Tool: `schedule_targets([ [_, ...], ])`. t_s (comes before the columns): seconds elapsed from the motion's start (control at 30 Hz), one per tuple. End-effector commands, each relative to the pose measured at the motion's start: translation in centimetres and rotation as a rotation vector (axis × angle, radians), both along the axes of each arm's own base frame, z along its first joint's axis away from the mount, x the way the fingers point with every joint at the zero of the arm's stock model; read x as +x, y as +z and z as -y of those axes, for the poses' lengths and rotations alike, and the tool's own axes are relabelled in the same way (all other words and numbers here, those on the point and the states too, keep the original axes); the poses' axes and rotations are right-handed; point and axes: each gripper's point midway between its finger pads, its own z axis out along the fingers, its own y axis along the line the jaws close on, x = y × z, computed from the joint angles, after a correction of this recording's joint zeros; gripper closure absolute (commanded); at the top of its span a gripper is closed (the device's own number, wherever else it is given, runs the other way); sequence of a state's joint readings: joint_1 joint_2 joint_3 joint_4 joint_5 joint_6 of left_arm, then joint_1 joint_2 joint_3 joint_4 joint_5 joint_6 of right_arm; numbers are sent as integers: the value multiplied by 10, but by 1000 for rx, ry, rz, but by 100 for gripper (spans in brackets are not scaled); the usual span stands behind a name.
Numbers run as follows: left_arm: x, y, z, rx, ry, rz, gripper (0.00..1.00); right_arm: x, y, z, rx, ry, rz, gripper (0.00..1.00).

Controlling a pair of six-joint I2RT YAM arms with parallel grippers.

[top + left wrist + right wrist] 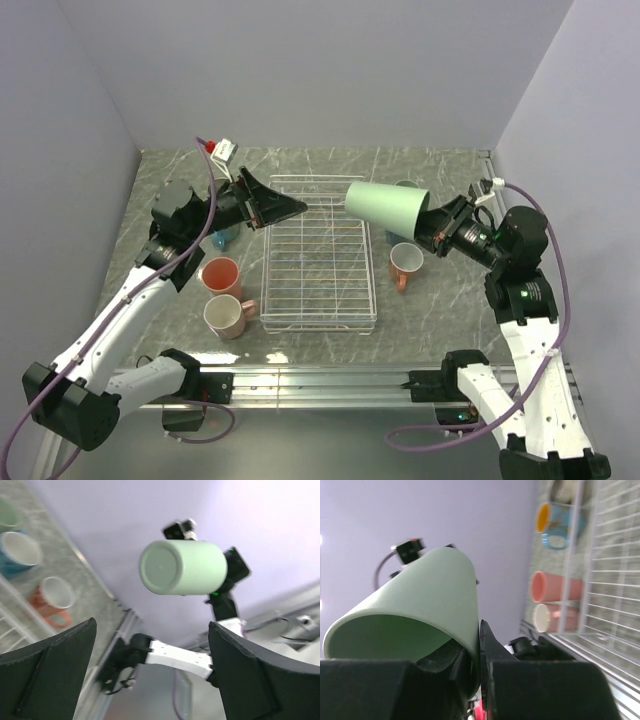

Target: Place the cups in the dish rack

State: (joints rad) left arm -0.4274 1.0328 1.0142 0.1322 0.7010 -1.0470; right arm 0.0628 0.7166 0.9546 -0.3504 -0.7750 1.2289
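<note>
My right gripper [432, 228] is shut on the rim of a mint green cup [386, 205]. It holds the cup on its side in the air over the far right corner of the white wire dish rack [318, 255], base pointing left. In the right wrist view one finger is inside the cup [420, 605] and one outside. My left gripper [285, 208] is open and empty over the rack's far left corner, facing the cup [182, 567]. No cup is in the rack.
Left of the rack stand a salmon pink cup [221, 274], a cream cup [226, 315] and a teal one [222, 238], half hidden by my left arm. Right of the rack stand an orange-handled cup [405, 262] and a blue one [395, 238].
</note>
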Motion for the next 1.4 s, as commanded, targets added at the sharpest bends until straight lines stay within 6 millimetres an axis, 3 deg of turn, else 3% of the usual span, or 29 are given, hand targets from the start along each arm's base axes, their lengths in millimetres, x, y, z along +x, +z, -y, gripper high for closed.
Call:
schedule_targets([
  [0.0,-36,53,4,-182,-186,109,1,-23,67,-14,66,144,226,100],
  [0.17,-37,52,14,-170,-198,107,1,-18,65,-22,71,183,217,100],
  [0.47,-41,57,43,-167,-231,124,1,-24,38,-57,51,256,155,100],
  [0.6,-43,56,54,-151,-255,123,2,-22,27,-64,48,257,135,100],
  [0.7,-47,57,56,-150,-265,133,15,-19,22,-63,18,244,141,100],
  [0.73,-49,56,57,-151,-273,133,25,-16,17,-62,3,225,121,100],
  [0.77,-50,57,56,-153,-275,136,29,-15,17,-60,-5,214,124,100],
  [0.9,-57,54,53,-141,-290,128,32,-7,10,-58,-6,170,114,100],
  [1.0,-61,54,51,-134,-297,135,58,-3,6,-60,-2,171,103,100],
  [1.03,-61,52,51,-122,-295,129,79,-1,-2,-61,-20,178,76,100],
  [1.07,-60,49,52,-110,-292,119,88,0,-6,-61,-37,177,62,97],
  [1.1,-58,47,52,-93,-283,111,96,2,-1,-59,-58,158,70,89],
  [1.13,-51,40,51,-33,-242,93,100,2,-24,-53,-155,141,9,83],
  [1.17,-44,34,53,8,-219,81,100,5,-12,-43,-215,87,25,68],
  [1.2,-38,29,53,46,-191,77,100,17,-23,-23,-352,-24,31,58],
  [1.23,-33,35,50,98,-159,124,100,11,-55,-4,-482,-63,-112,52],
  [1.27,-20,10,50,197,-118,33,100,10,-63,10,-559,-106,-145,45],
  [1.3,-17,17,48,242,-101,78,100,16,-59,35,-665,-209,-137,43],
  [1.33,-12,11,46,283,-83,62,100,6,-74,48,-746,-215,-207,42],
  [1.37,-4,-10,43,363,-53,0,100,1,-76,55,-784,-224,-220,38],
])
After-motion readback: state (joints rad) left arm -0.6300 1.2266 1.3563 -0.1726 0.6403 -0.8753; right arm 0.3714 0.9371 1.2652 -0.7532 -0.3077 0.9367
